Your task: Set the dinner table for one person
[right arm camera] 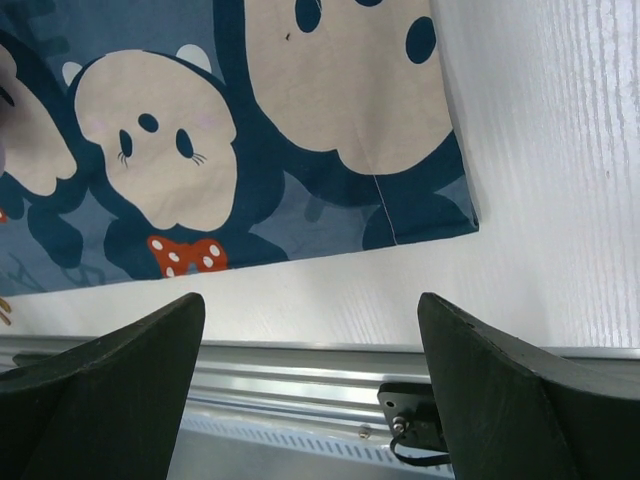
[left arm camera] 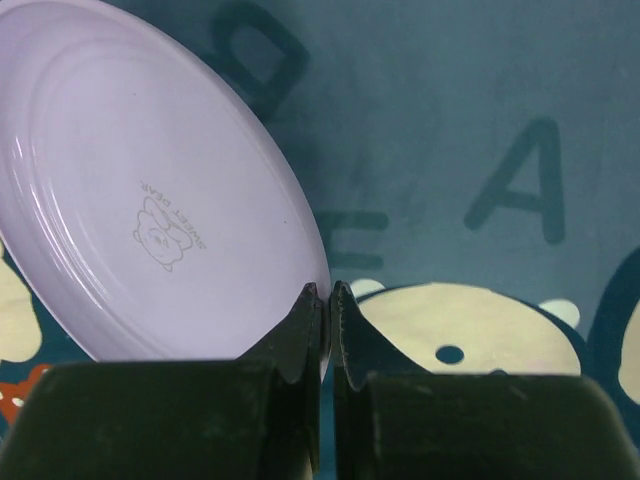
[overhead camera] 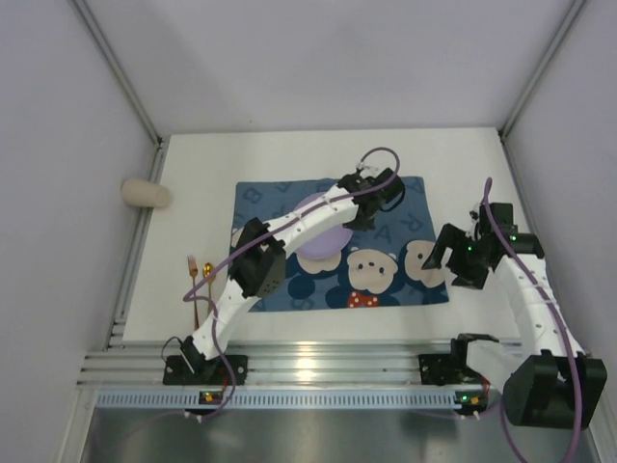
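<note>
Nearest my overhead camera, the ribbed rail carries both arm bases along the near edge of the dinner table, whose white top fills the booth floor. On it lies a blue bear-print placemat with a lavender plate on top. The left gripper hangs at the mat's far side, the right gripper just off its right edge. A fork and a gold spoon lie left of the mat. From the left wrist I see the left gripper pinched together on the plate rim. From the right wrist, the right gripper spreads wide and empty above bare table, beside the placemat corner.
</note>
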Robot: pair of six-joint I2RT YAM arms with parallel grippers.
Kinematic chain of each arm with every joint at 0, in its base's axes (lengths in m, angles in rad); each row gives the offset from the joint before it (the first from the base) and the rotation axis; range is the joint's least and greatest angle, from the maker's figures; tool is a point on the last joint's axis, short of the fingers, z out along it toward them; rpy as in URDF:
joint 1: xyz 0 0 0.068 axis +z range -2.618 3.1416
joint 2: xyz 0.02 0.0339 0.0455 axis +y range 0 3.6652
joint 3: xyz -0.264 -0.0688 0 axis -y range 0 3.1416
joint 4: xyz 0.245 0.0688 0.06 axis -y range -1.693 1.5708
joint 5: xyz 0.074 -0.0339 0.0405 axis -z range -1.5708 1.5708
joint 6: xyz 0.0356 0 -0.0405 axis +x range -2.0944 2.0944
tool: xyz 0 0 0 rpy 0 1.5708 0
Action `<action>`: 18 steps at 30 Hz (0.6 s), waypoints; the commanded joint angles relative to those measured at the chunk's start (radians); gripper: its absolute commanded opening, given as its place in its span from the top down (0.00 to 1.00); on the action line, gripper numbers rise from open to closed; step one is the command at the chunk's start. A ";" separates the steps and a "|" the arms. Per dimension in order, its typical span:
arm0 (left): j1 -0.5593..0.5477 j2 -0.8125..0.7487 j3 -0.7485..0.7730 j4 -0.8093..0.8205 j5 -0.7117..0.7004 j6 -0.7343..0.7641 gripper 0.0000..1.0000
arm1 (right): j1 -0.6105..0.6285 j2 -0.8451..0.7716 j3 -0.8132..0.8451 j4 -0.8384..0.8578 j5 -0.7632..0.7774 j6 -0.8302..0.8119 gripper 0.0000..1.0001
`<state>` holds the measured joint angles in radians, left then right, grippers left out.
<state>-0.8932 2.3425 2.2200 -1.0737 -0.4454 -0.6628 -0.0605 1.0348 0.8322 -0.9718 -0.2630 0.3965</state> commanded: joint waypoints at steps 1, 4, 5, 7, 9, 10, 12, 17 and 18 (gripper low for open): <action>0.020 -0.015 0.053 -0.032 0.034 0.023 1.00 | 0.011 -0.039 0.005 -0.042 0.019 0.013 0.12; -0.006 0.009 0.009 -0.019 0.085 0.025 1.00 | 0.011 -0.056 -0.002 -0.050 0.022 0.021 0.12; -0.012 0.014 -0.002 -0.014 0.094 0.028 1.00 | 0.013 -0.059 -0.005 -0.050 0.021 0.021 0.12; -0.019 0.041 -0.020 -0.011 0.128 0.035 1.00 | 0.013 -0.061 -0.015 -0.048 0.021 0.025 0.12; -0.024 0.067 -0.022 -0.032 0.135 0.035 0.98 | 0.013 -0.064 -0.019 -0.047 0.019 0.028 0.12; -0.024 0.074 -0.023 -0.035 0.158 0.035 0.81 | 0.013 -0.062 -0.022 -0.044 0.019 0.027 0.12; -0.024 0.071 -0.028 -0.040 0.175 0.026 0.65 | 0.013 -0.064 -0.027 -0.041 0.018 0.030 0.12; -0.018 -0.029 -0.008 -0.020 0.160 0.022 0.20 | 0.014 -0.055 -0.041 -0.031 0.016 0.033 0.11; -0.010 -0.050 0.004 -0.020 0.152 0.020 0.16 | 0.014 -0.052 -0.041 -0.030 0.016 0.033 0.11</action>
<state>-0.9138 2.4073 2.1822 -1.0866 -0.2817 -0.6338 -0.0593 0.9894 0.7906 -1.0161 -0.2550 0.4202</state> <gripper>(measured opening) 0.812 0.884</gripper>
